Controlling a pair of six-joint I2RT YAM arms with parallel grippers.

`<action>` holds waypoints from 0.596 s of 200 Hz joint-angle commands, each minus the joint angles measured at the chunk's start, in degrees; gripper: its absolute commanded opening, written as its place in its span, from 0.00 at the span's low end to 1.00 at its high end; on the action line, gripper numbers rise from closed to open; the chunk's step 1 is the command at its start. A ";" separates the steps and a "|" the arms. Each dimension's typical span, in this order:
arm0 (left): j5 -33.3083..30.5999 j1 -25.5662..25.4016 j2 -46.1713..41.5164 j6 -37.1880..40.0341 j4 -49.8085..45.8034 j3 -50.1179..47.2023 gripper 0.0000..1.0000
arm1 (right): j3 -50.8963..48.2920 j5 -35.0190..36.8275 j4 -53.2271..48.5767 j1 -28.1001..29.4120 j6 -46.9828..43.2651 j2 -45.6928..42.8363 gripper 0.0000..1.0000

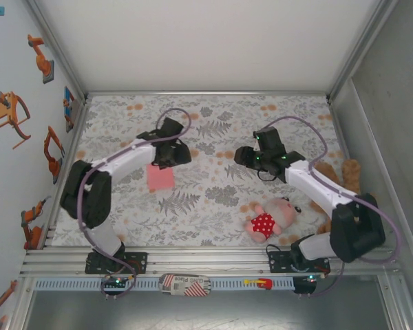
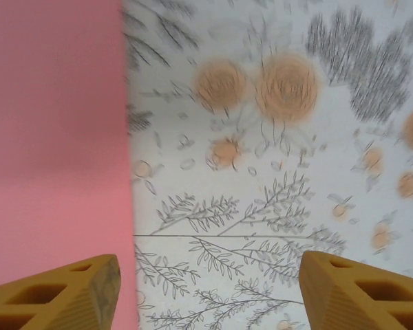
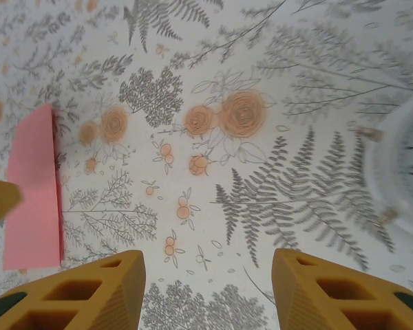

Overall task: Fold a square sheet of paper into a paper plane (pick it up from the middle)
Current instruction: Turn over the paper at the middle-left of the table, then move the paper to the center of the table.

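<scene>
Covering the whole table, a floral cloth with grey ferns and orange blossoms lies flat inside a booth with a white back wall, a left wall carrying orange robot stickers and a grey right wall. An aluminium rail closes the near edge.

The far strip and the centre of the cloth are bare, giving both arms free space between them. A pink plush doll lies near the right arm's base, well apart from the square sheet of paper, which lies flat left of centre.

The left gripper hangs at the sheet's far edge, jaws spread wide and holding nothing. The right gripper hovers over bare cloth at centre, jaws likewise parted and empty.
</scene>
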 commanded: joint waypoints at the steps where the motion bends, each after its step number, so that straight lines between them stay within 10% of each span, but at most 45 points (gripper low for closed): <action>1: 3.21 4.08 -6.72 -2.76 4.49 -4.39 0.78 | 6.31 -3.16 3.44 3.60 -0.09 6.41 0.49; 59: 3.17 17.95 -20.94 -4.49 3.70 -17.03 0.99 | 22.28 -7.36 8.04 14.94 1.67 28.21 0.41; 119: 5.30 26.26 -29.68 -1.74 -0.09 -23.54 0.98 | 38.68 -7.36 4.68 21.72 0.58 42.74 0.33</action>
